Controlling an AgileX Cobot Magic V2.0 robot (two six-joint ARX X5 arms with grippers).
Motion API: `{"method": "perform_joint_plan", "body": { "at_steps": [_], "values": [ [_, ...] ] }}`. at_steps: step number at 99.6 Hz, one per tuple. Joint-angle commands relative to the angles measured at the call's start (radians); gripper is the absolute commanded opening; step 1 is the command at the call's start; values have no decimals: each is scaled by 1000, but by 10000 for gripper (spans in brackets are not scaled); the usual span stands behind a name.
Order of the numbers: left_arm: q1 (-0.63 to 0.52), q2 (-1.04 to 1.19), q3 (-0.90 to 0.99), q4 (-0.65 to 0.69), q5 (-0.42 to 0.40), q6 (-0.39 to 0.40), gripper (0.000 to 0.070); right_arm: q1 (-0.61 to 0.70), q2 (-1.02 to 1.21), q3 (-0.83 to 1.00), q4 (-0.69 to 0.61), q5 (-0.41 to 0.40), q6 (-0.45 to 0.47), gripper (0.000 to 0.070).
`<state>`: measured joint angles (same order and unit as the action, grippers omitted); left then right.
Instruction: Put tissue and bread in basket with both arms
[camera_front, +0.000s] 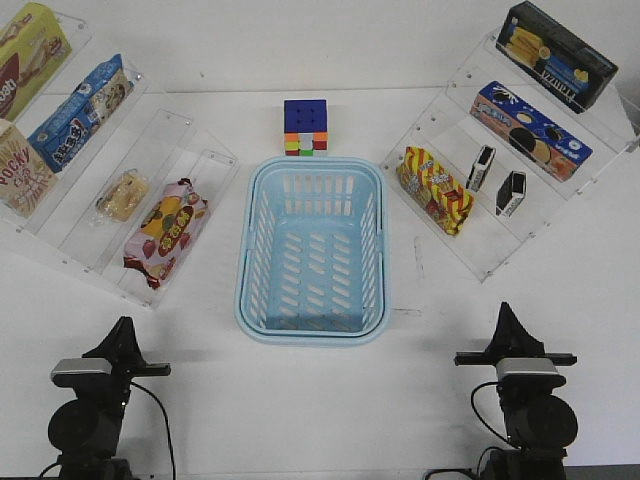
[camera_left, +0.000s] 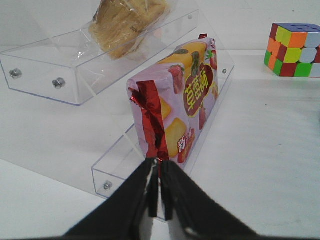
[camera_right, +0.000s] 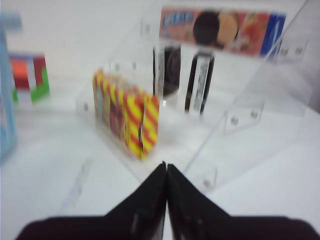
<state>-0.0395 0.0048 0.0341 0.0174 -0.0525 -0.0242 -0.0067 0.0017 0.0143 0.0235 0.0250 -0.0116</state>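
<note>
Both pincers (camera_left: 160, 187) (camera_right: 166, 200) pressed closed, holding nothing; beyond, blue basket (camera_front: 310, 325) without contents.

Basket (camera_front: 311, 322) (centre) before cube (camera_front: 306, 126)

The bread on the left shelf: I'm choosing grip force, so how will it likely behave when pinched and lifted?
The bread looks like a soft bun in loose clear wrap, so it probably squashes under a firm pinch. The glossy film may slip or crinkle between the fingers. It seems light for its size, and lying flat on the shelf it is unlikely to roll.
</note>
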Motion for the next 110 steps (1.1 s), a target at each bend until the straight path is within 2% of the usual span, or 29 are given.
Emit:
{"method": "perform_joint_plan", "body": {
  "at_steps": [1,19,35,42,50,63,79,82,84,93,97,110],
  "values": [
    [1,-2,-20,14,2,7,1,0,-1,-2,40,-1,55,0],
    [1,-2,-20,14,2,7,2,0,-1,-2,75,4,85,0],
    [1,-2,-20,14,2,7,1,0,0,8,85,10,288,0],
    [1,-2,-20,14,2,7,2,0,1,48,41,16,322,0],
    [1,-2,-20,14,2,7,2,0,36,123,-25,57,360,0],
    [1,-2,-20,14,2,7,1,0,203,283,-117,87,344,0],
    [1,-2,-20,14,2,7,2,-1,523,501,-191,89,227,1],
    [1,-2,-20,14,2,7,2,-2,582,540,-200,89,204,30],
    [1,-2,-20,14,2,7,1,-2,621,564,-204,89,191,75],
    [1,-2,-20,14,2,7,2,-2,784,669,-219,89,156,357],
    [1,-2,-20,14,2,7,1,-3,851,712,-219,90,145,447],
    [1,-2,-20,14,2,7,2,-29,1050,843,-214,89,137,452]
  ]
}}
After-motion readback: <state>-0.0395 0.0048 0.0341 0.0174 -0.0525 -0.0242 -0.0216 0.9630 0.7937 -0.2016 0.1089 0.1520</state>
